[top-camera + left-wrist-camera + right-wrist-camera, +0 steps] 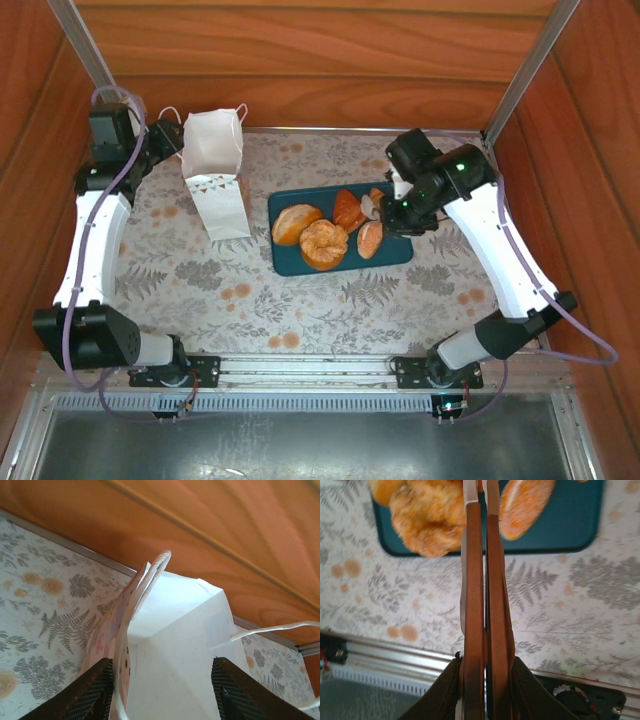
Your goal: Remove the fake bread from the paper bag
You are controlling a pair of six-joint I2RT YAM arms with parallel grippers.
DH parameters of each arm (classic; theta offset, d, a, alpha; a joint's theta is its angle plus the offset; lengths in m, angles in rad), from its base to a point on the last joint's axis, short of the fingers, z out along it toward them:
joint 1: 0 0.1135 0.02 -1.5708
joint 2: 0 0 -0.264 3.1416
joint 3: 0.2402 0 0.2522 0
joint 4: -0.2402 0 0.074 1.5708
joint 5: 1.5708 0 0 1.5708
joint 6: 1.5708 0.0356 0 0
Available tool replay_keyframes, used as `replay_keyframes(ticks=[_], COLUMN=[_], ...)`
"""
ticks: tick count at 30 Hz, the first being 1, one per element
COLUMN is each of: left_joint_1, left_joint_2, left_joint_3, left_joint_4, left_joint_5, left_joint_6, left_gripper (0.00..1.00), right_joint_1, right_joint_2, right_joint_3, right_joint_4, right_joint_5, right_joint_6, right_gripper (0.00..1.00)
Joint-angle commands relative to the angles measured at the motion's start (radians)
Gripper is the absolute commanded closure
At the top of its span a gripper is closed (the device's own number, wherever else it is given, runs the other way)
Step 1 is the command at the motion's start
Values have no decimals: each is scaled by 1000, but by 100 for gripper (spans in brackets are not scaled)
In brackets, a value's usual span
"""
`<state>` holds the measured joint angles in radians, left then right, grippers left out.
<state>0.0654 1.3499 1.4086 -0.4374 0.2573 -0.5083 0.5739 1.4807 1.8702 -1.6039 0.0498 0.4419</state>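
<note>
Dark teal tray [392,252] lies flat on fern-patterned tabletop [200,285] — right of centre; wooden walls [300,60] enclose three sides; metal rail [300,368] along near edge.

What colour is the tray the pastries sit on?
Dark teal tray, clearest in the top external view.

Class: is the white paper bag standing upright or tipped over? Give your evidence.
Upright: the paper bag stands on its base, loop handles at the top, the left pincer straddling it.

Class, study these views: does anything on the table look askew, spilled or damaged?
Nothing is spilled or broken. The paper bag stands upright, but its mouth looks creased out of square where the open left pincer straddles it. The fake bread lies bunched on the teal tray.
</note>
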Motion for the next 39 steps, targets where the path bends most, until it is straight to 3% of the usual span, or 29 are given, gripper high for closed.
replay_keyframes(ticks=[1,7,10,17,19,26,39], left_joint_1=[13,13,14,14,14,14,14], left_joint_2=[-93,-232,-327,-538,-582,-612,-673], left_joint_3=[-28,-139,-237,-458,-517,-633,-807], left_joint_4=[0,1,3,17,23,53,287], left_joint_5=[-61,-132,-210,-400,-450,-537,-553], left_joint_6=[30,37,38,53,49,10,5], left_gripper=[43,41,38,17,12,11,10], right_joint_1=[-21,-95,-190,-316,-357,-437,-521], right_joint_2=[-56,-168,-220,-256,-233,-172,29], right_joint_3=[25,-220,-380,-672,-722,-890,-937], right_joint_4=[-151,70,283,750,806,1065,1130], right_joint_5=[193,467,454,474,438,269,205], right_joint_6=[60,100,68,-62,-78,-193,-239], right_gripper=[88,86,85,79,77,71,57])
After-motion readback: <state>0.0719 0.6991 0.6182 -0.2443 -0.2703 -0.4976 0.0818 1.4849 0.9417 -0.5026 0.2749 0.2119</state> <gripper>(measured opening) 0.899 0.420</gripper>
